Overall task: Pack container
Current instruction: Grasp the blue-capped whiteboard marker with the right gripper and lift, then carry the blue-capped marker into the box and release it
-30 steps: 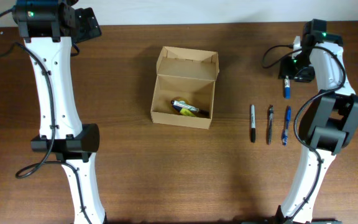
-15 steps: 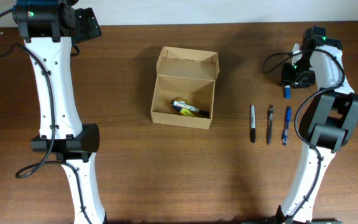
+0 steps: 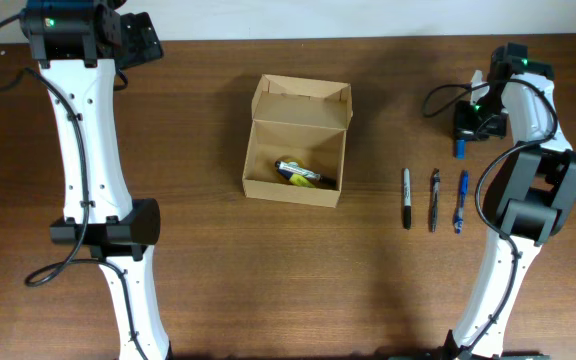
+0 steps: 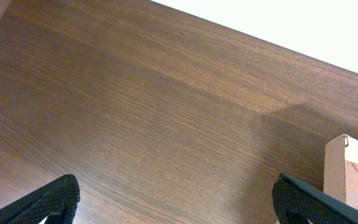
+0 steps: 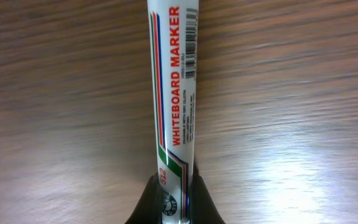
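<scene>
**Right hand on marker at far edge; box open mid-counter**

Small rectangular tan-brown cardboard box (image 3: 296, 140) sits near the middle of the dark wood-grain counter (image 3: 208, 280). Its hinged flap lid is open and stands up along the far side. Inside, on the box floor, lie a few items, among them a yellow-green thing and a white-and-black marker, set at a slant toward the near wall. One corner of the box also shows at the right edge of the left wrist view.

Right hand (image 5: 174, 202) is at the far right of the counter, well apart from the box. Its two dark fingertips press against either side of a white-barrelled whiteboard marker (image 5: 176, 93) with red lettering and red, blue and green stripes. The grip is narrow, closed onto the barrel. From overhead, the marker's blue end pokes out below the hand. Cannot tell whether the marker is touching the wood.

Left hand (image 4: 179, 205) is at the far left corner, fingers spread wide, nothing between them, bare wood below.

Between the box and the right arm's base, three pens lie parallel in a row: black marker (image 3: 406, 197), dark slim pen (image 3: 434, 199), blue pen (image 3: 460, 201).
</scene>
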